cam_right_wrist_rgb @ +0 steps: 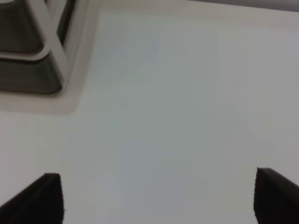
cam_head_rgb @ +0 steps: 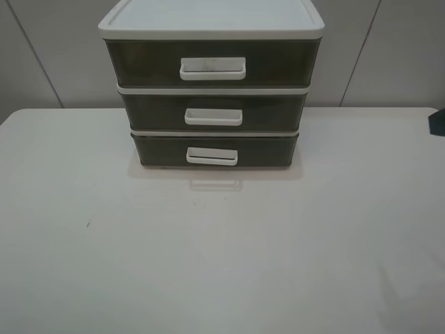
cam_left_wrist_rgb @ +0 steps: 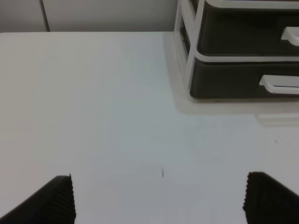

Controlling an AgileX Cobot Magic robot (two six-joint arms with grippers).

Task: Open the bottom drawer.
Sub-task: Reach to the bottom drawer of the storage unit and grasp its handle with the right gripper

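Left jaws: wide open, nothing between them. The ribbed dark fingertips (cam_left_wrist_rgb: 53, 201) only show at the corners of the left wrist view, over bare desk (cam_left_wrist_rgb: 93, 102).

Right jaws: also wide open and empty. Their fingertips (cam_right_wrist_rgb: 39, 198) are over bare desk too. At most a bit of the right arm shows in the high view.

Both sets of jaws are well apart from the drawer unit (cam_head_rgb: 212, 90) and touch nothing. The left wrist view sees its front from the left-hand side. The right wrist view sees only a lower corner of it, with a white cross brace (cam_right_wrist_rgb: 49, 37) on the side wall.

A small dark speck (cam_left_wrist_rgb: 162, 173) sits on the desk between the left jaws and the unit.

The unit sits at the middle of the desk's far edge, front facing the near edge. It has a white top (cam_head_rgb: 208, 17) and three smoky-brown drawers stacked.

The bottom drawer (cam_head_rgb: 215, 149) is the lowest and shallowest, directly on the desk. It is shut, front flush with the frame, and nothing touches its white loop handle (cam_head_rgb: 212, 156). The handle's faint reflection (cam_head_rgb: 215, 184) shows on the desk just in front.

The middle drawer (cam_head_rgb: 213, 110) and top drawer (cam_head_rgb: 212, 61) are shut as well.

A dark object (cam_head_rgb: 438, 122) is clipped by the frame at the far right corner; cannot tell what it is.
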